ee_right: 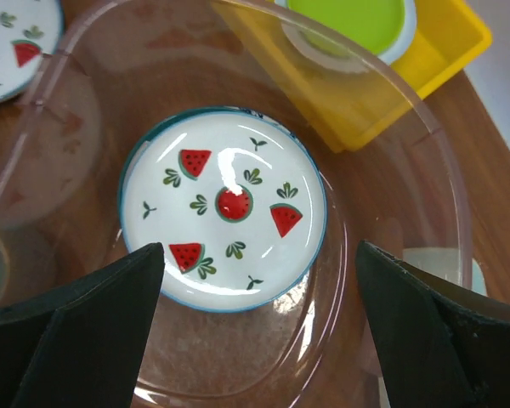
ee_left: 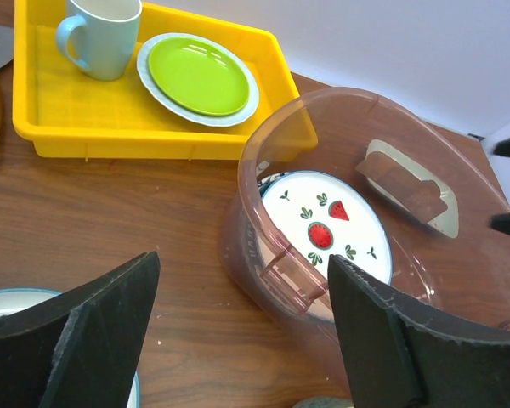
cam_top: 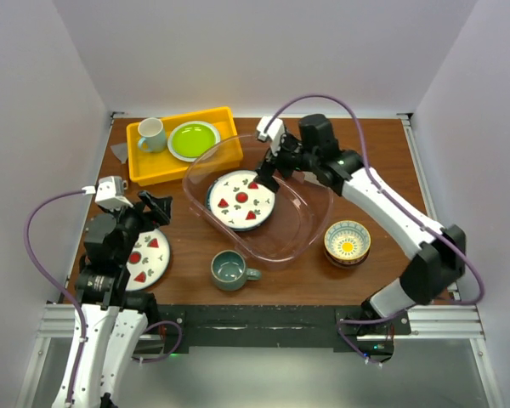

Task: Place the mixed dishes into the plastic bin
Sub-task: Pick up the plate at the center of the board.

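Note:
The clear plastic bin (cam_top: 304, 228) sits mid-table with one white watermelon plate (cam_top: 240, 200) stacked on another dish inside it. My right gripper (cam_top: 267, 173) hovers open above the bin; in the right wrist view its fingers straddle the plate (ee_right: 223, 208) from above, touching nothing. A second watermelon plate (cam_top: 146, 260) lies at the left. My left gripper (cam_top: 153, 206) hangs open above that plate's far edge, empty, facing the bin (ee_left: 272, 144). A grey-green mug (cam_top: 230, 270) stands in front of the bin. A yellow-inside patterned bowl (cam_top: 347, 241) sits to the right.
A yellow tray (cam_top: 184, 144) at the back left holds a pale mug (cam_top: 151, 134) and a lime-green plate (cam_top: 193, 139); the bin's far-left rim overlaps the tray's corner. White walls close the table's sides and back.

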Tool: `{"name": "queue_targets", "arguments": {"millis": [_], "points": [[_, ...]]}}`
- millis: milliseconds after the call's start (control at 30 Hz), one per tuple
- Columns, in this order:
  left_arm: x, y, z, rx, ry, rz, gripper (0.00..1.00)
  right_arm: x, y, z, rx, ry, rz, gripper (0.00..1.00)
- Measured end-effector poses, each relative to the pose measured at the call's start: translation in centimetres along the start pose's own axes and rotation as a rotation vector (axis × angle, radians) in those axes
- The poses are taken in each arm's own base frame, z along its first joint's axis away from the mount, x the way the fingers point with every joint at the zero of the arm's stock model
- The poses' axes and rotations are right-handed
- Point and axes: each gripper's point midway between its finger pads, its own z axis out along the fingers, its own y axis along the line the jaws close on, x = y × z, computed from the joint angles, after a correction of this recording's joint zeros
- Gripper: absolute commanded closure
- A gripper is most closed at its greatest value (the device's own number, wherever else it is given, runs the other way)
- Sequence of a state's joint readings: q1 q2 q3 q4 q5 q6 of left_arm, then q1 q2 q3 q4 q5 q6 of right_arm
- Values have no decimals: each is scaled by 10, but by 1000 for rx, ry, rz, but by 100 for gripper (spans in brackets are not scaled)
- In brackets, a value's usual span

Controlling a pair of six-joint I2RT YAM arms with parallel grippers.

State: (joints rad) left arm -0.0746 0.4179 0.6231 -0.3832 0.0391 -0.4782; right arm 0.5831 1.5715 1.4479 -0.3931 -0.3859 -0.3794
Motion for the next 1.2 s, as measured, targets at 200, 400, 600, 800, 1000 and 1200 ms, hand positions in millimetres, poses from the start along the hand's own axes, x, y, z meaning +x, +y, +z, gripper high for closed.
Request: {"name": "queue_targets", "arguments": {"millis": [200, 400, 600, 800, 1000, 1200], "points": [[3, 2, 3, -9, 14, -1, 1, -18, 1, -54, -19, -154, 5, 2], [5, 3, 4, -15, 23, -1, 0, -10, -26, -99, 43, -261, 110, 2], [6, 5, 6, -25, 31, -2, 0, -10, -34, -131, 63, -367, 174, 2], [9, 7, 9, -32, 46, -2, 0, -4, -35, -136, 45, -403, 211, 2], [9, 8, 9, -39, 45, -3, 0, 2, -34, -134, 32, -403, 235, 2], [11, 10, 11, -50, 55, -3, 0, 2, -33, -133, 17, -407, 231, 2]]}}
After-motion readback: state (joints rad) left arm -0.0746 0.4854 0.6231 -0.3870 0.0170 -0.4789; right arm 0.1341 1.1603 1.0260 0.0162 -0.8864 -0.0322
